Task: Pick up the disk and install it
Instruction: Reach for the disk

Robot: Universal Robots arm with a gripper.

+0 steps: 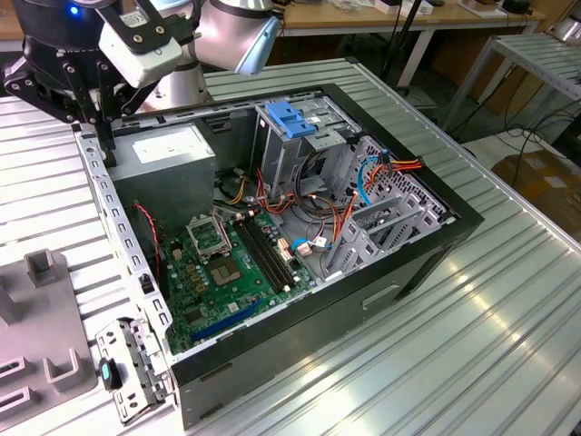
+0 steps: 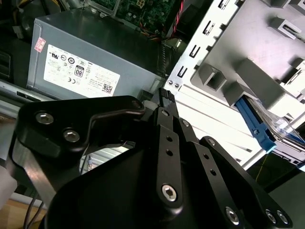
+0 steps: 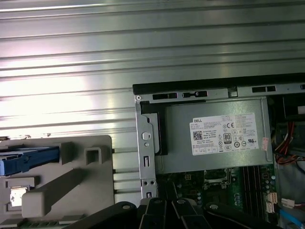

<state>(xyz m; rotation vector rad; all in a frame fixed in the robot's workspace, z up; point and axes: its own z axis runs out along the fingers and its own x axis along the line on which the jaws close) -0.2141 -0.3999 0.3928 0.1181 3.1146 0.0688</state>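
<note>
The disk (image 3: 28, 161) rests in a grey plastic holder (image 3: 71, 181) on the ribbed table beside the open computer case (image 1: 427, 245); I see mostly its blue side rail. The second wrist view shows the same blue-railed disk (image 2: 259, 126) in the grey holder (image 2: 248, 76). My gripper (image 1: 102, 136) hangs over the case's rear corner by the grey power-supply box (image 1: 172, 154), apart from the disk. In the second wrist view the gripper (image 2: 162, 95) has its black fingers drawn together with nothing between them.
Inside the case lie the green motherboard (image 1: 227, 263), bundles of orange and red cables (image 1: 363, 182) and a metal drive cage with a blue latch (image 1: 290, 118). A loose metal bracket (image 1: 132, 372) lies at the case's near corner. Ribbed table (image 1: 490, 336) spreads to the exterior view's right.
</note>
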